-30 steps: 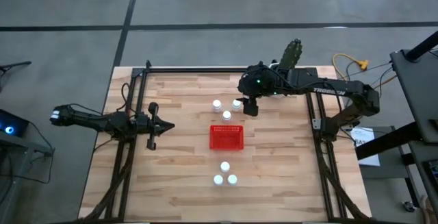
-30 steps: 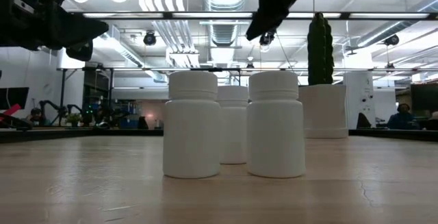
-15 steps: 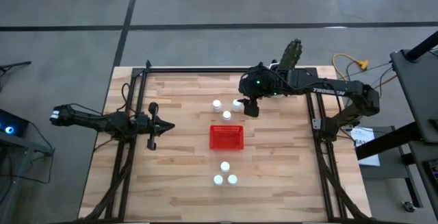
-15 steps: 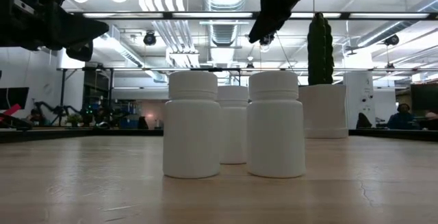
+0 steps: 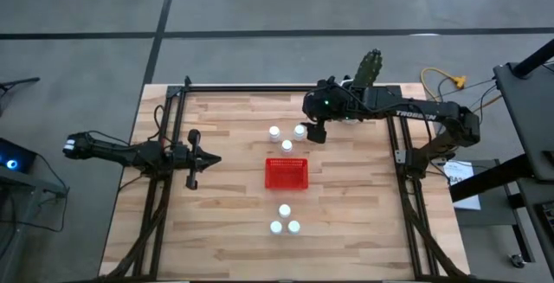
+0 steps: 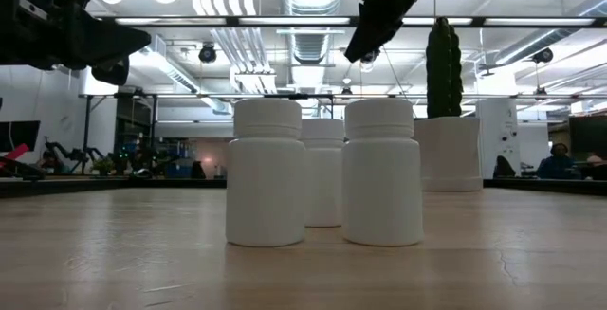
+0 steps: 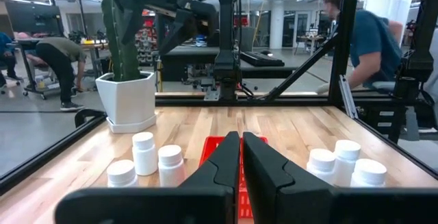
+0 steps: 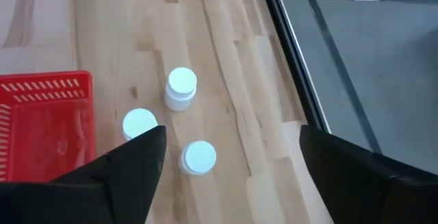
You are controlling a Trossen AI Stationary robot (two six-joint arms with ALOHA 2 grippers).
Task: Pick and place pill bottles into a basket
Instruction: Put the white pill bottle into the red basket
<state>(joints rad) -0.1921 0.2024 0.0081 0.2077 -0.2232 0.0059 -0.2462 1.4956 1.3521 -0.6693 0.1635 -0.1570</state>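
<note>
Bottles below spread right fingers (image 8: pixel 130 162).

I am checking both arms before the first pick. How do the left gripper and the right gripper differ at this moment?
The left gripper is shut; the right gripper is open. The left gripper waits at the table's left side, away from any bottle; the right gripper hovers above three pill bottles behind the red basket. Both hold nothing.

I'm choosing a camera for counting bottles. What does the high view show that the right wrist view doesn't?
Only the high view shows the near group of three pill bottles, the left gripper, shut, and the cactus. Only the right wrist view shows the right gripper open above the far bottles. Both show those three bottles and the empty red basket.
</note>
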